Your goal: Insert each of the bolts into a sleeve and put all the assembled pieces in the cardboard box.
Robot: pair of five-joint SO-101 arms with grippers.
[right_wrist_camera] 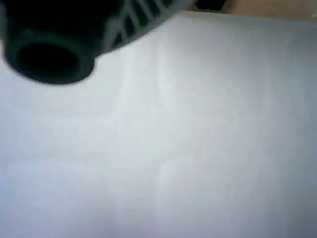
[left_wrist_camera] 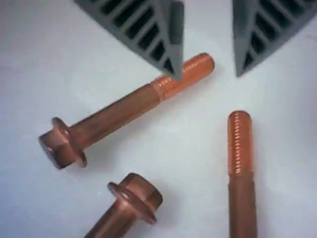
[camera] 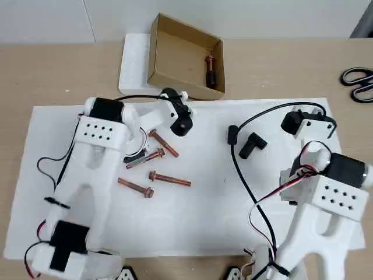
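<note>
Several copper bolts lie loose on the white sheet (camera: 192,227) in the high view, one (camera: 165,144) by the left arm and others (camera: 170,179) nearer the front. My left gripper (left_wrist_camera: 205,69) is open, low over the threaded end of one bolt (left_wrist_camera: 124,111), with two more bolts (left_wrist_camera: 240,168) (left_wrist_camera: 129,203) beside it. A black sleeve (right_wrist_camera: 49,57) is pressed against a grey finger (right_wrist_camera: 133,22) of my right gripper, which is shut on it; this sleeve (camera: 252,144) hangs over the sheet's right half. The cardboard box (camera: 160,49) holds one bolt-and-sleeve piece (camera: 211,70).
Scissors (camera: 358,83) lie at the far right edge of the table. A white foam block (camera: 133,64) sits left of the box. Black cables (camera: 245,181) cross the sheet between the arms.
</note>
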